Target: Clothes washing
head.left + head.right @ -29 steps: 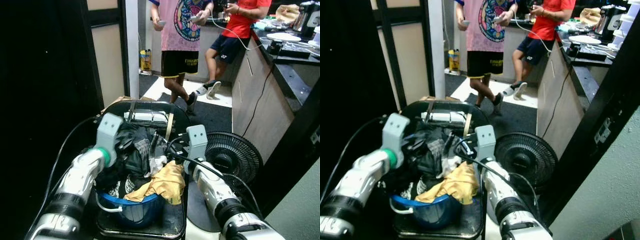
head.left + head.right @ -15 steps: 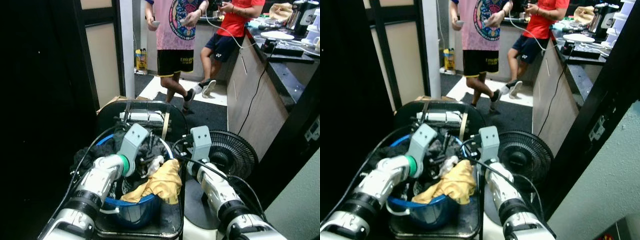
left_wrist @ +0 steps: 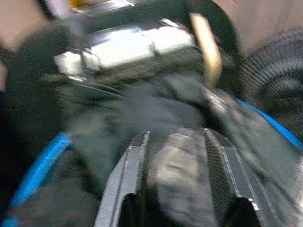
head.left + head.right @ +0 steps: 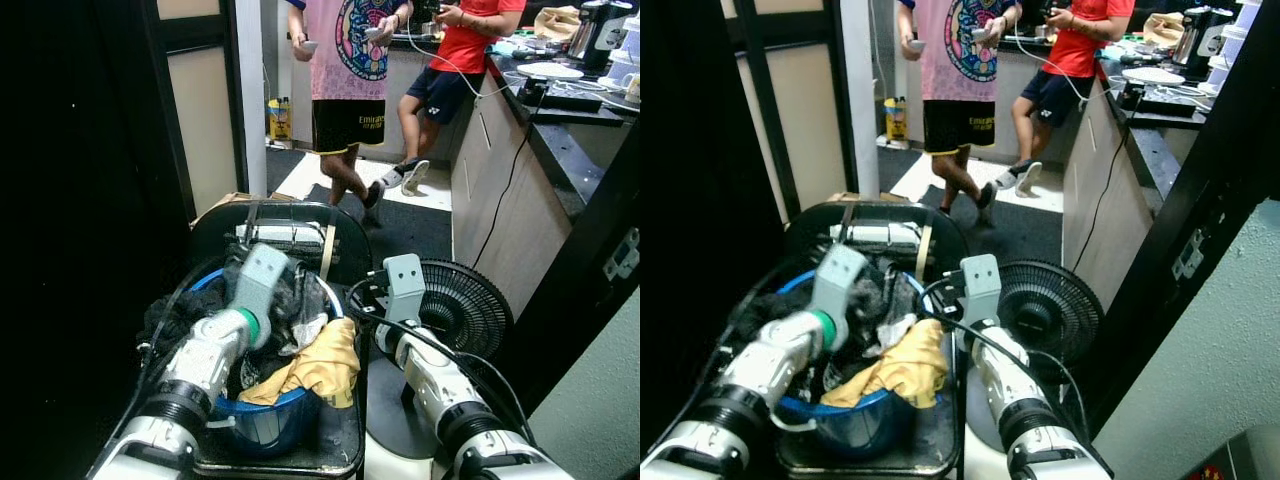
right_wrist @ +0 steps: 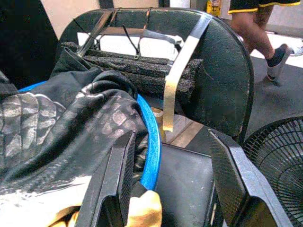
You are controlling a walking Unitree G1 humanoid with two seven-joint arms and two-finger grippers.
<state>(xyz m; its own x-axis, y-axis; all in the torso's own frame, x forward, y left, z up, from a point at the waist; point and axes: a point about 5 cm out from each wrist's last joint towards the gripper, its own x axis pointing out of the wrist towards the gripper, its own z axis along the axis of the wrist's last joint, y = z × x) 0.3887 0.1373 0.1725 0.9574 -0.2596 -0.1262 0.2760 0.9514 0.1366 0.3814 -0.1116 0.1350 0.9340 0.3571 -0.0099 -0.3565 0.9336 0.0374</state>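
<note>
- Laundry run, first grab: the left claw [image 3: 173,189] has shifted only a little at the heap in the blue basin [image 4: 262,420] within the last second, and its two black fingers [image 3: 124,182] now stand partly apart around a fold of dark patterned cloth [image 3: 175,170]. The wrist picture is blurred, so whether they are truly clamped on it cannot be told.
- Half a second ago that arm was already down among the clothes; since then it has eased only slightly, a sign that the pick-up is being settled rather than started.
- The right claw [image 5: 173,184] has kept its place beside the basin's near rim, fingers wide apart and holding nothing, over the black seat of the chair [image 5: 222,80].
- What it means: nothing has yet left the basin, so the washing is judged to be at its opening step, with the whole pile to move.
- Where the load sits: the basin rests on the chair seat, piled with dark garments [image 4: 300,300], and a yellow garment [image 4: 320,365] spills over its front edge.
- The count: one basin, one chair, one floor fan [image 4: 462,310] just beside the chair, one yellow garment. The dark pieces are too tangled to number.
- Two people [image 4: 350,60] stand beyond, near a kitchen counter [image 4: 575,130], each holding something small in the hands.
</note>
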